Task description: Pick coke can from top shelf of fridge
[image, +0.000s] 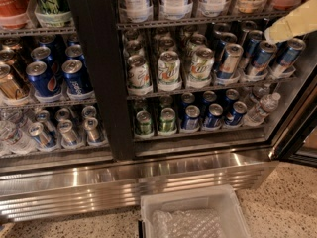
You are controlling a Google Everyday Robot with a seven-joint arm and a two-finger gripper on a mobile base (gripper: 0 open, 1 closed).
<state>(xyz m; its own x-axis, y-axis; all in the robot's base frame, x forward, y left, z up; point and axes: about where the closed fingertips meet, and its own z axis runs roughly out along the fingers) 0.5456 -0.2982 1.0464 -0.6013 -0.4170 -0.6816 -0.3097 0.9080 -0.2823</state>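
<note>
Hovering at right end of top shelf (198,21) in fridge (94,83): gripper (273,33), just above blue cans (257,58); it holds nothing. Coke can (12,1) is shelved far left.

A speckled beige terrazzo floor (290,202) carries the large black-framed display fridge (94,83), whose ribbed stainless-steel base (148,180) meets the floor along its front. Just before that base, at the bottom edge of the view, sits a translucent white plastic bin (185,198) holding clear bubble wrap (185,224); whether it rests on the floor itself cannot be told. The pale yellow gripper (277,31) hangs at upper right, well above the floor.
</note>
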